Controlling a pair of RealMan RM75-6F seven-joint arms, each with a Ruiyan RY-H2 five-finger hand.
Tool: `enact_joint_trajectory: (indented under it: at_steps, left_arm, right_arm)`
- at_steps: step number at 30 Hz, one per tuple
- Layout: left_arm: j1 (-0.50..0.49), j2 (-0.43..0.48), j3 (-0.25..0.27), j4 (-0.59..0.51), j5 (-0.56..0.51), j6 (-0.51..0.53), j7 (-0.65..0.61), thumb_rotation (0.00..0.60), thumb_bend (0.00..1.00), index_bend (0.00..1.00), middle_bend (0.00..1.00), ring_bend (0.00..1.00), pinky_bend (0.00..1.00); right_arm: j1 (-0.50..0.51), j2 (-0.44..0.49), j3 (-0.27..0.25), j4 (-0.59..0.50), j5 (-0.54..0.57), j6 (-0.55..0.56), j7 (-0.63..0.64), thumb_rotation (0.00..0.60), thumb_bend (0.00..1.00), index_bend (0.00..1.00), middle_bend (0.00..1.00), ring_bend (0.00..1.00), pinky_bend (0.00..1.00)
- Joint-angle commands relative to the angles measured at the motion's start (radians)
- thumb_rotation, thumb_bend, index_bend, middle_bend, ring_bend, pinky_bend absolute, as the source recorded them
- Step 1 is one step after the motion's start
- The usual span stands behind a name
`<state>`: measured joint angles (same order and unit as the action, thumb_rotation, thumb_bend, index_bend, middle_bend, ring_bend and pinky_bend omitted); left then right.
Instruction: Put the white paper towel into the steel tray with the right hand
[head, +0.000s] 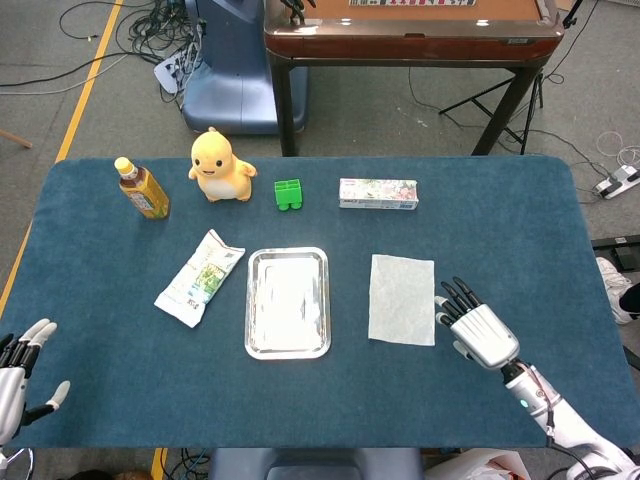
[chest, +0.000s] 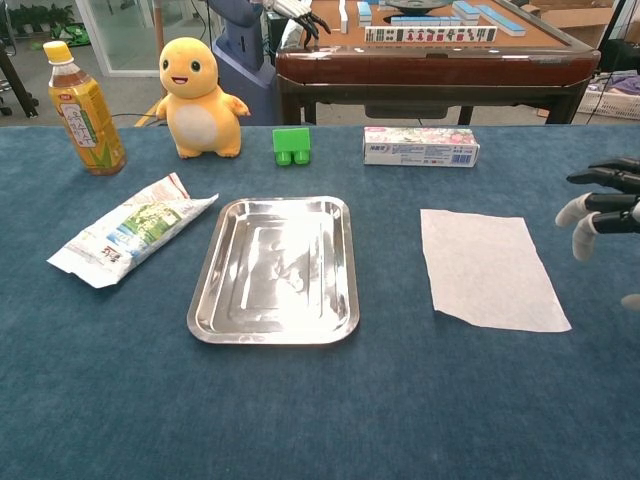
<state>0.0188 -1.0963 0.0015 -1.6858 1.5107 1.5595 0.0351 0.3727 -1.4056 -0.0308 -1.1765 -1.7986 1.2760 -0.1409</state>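
The white paper towel lies flat on the blue cloth, right of the steel tray, which holds nothing. My right hand hovers just right of the towel's right edge, fingers spread and pointing toward it, holding nothing. My left hand hovers open over the table's near left corner, far from both, and only the head view shows it.
Along the back stand a tea bottle, a yellow plush toy, a green block and a long printed box. A snack packet lies left of the tray. A brown table stands behind.
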Motion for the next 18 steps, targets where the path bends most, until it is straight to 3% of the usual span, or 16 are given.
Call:
enact_joint_trajectory:
  at_steps: [1, 10, 18]
  left_arm:
    - [0.001, -0.001, -0.001, 0.001, 0.0, 0.001, -0.001, 0.6, 0.25, 0.13, 0.12, 0.14, 0.06]
    - [0.001, 0.003, -0.002, -0.003, -0.004, -0.004, 0.009, 0.6, 0.25, 0.13, 0.12, 0.14, 0.06]
    - [0.003, 0.002, -0.003, -0.004, -0.011, -0.007, 0.013, 0.6, 0.25, 0.13, 0.12, 0.14, 0.06]
  right_arm:
    - [0.027, -0.08, -0.015, 0.113, -0.015, -0.008, 0.06, 0.6, 0.23, 0.44, 0.24, 0.01, 0.0]
    - [0.061, -0.183, -0.038, 0.268, -0.029, 0.0, 0.139, 0.6, 0.25, 0.45, 0.25, 0.01, 0.0]
    - [0.075, -0.217, -0.059, 0.329, -0.028, 0.003, 0.173, 0.6, 0.25, 0.45, 0.25, 0.02, 0.0]
